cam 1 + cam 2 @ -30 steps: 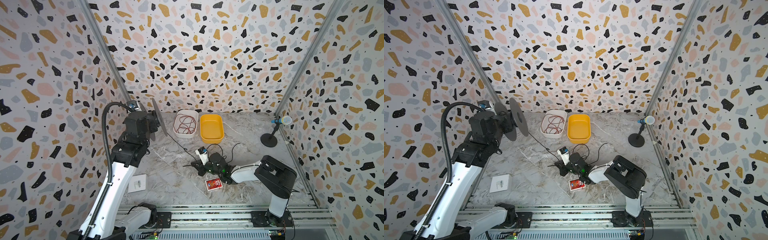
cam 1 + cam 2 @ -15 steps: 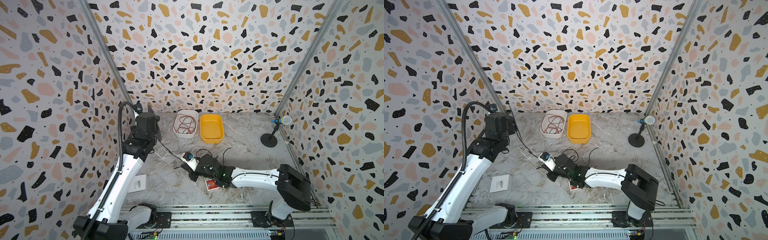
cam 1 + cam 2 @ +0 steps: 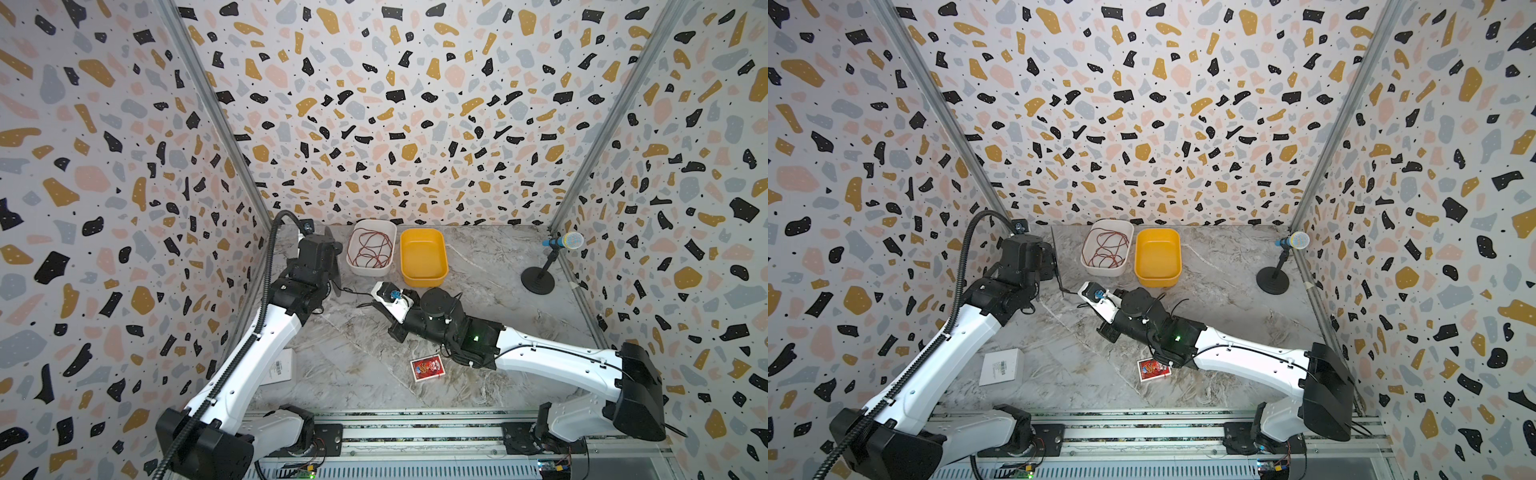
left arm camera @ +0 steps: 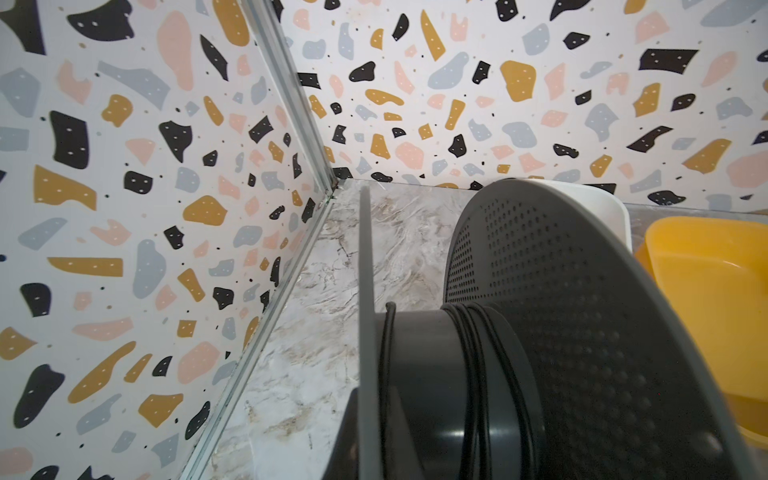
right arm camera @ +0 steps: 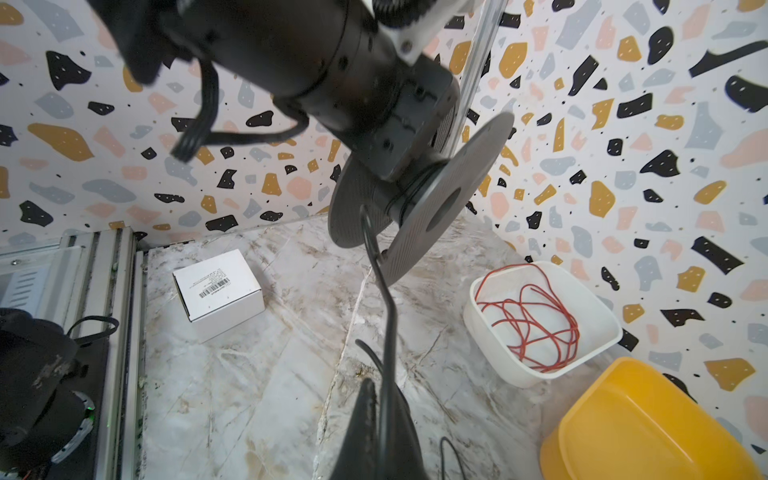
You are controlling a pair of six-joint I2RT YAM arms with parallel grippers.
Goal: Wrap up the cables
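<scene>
In both top views the spool [image 3: 332, 266] shows only edge-on, at the far left of the table [image 3: 361, 374], just left of the white tub [image 3: 370, 272]. The left wrist view goes right up close: two grey flanges, one of them perforated, and several turns of the cable [image 4: 478, 353] around the dark hub, one strand sitting apart from the rest. The left fingers are hidden behind that spool; they are closed, and the spool hangs clear of the table on the end of the left arm [image 3: 266, 332].

The right wrist view shows what the top views cannot: the right fingers [image 5: 361, 436] are pinched together on the cable, which runs from them up to the hub. In a top view that stretch is a thin black line [image 3: 357, 293] mid-table, with loose loops lying beside the right arm.

The count:
- two tubs, white and yellow [image 3: 424, 280]
- one tangle of red wire [image 3: 370, 251] in the white one
- one spool
- one white box [image 3: 1000, 365], half hidden by the left arm in a top view
- one red card pack [image 3: 427, 368]
- one microphone [image 3: 561, 241] on a stand, far right
</scene>
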